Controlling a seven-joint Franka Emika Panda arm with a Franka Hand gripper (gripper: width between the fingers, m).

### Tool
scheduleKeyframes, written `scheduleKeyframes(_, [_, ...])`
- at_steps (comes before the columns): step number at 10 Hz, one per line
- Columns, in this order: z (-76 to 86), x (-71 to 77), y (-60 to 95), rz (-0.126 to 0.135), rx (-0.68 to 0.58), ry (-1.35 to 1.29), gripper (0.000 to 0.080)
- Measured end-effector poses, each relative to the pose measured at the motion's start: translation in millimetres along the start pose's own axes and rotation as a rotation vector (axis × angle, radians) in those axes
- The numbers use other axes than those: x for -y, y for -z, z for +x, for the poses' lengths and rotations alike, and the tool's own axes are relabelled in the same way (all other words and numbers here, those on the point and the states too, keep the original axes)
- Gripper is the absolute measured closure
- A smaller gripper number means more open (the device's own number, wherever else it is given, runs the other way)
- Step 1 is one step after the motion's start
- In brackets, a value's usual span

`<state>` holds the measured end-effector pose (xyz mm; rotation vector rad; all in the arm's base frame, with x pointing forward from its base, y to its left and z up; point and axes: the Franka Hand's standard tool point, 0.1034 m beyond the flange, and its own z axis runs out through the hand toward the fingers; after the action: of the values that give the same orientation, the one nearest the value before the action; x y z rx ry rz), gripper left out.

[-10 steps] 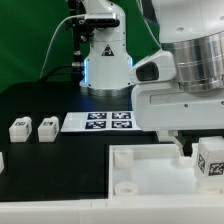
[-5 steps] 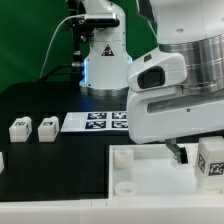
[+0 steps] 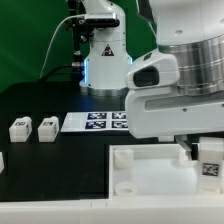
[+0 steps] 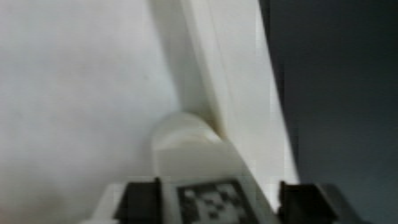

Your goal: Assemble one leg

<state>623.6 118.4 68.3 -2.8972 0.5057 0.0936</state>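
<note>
Clamping leg [image 3: 211, 160], end effector [image 4: 217, 208] closing on it, over tray [image 3: 140, 175].

place: robotics lab | cues: green backdrop [image 3: 25, 45], black table [image 3: 40, 165], tagged marker board [image 3: 98, 122], white robot arm [image 3: 180, 90]

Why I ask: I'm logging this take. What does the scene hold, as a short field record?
grasp: two-finger gripper closing on a small white plastic leg block with a black-and-white tag
place: at the large white square tray corner, exterior view's right
loose: two more white tagged blocks on the black table, exterior view's left
fixed: thin flat white marker board beside them
</note>
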Motion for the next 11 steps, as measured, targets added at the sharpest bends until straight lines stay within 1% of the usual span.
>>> scheduleKeyframes(1, [-0.3, 0.3, -0.2, 0.0, 0.001, -0.102, 0.0505])
scheduleKeyframes(2, [-0.6, 1.1, -0.7, 0.014, -0.005, -0.238, 0.0505])
scheduleKeyframes(4, [-3.6, 4.7, -2.3, 0.074, -0.044, -0.592, 0.0507])
scheduleKeyframes(6, [-5.1, 15.0, -5.7, 0.139, -0.053, -1.01, 0.0508])
scheduleKeyframes(7, [-3.3, 15.7, -6.5, 0.159, -0.056, -1.12, 0.0508])
scheduleKeyframes(8, [-3.2, 15.7, -7.1, 0.161, -0.055, -1.156, 0.0508])
scheduleKeyframes(11, [-3.5, 16.0, -7.3, 0.161, -0.055, -1.149, 0.0504])
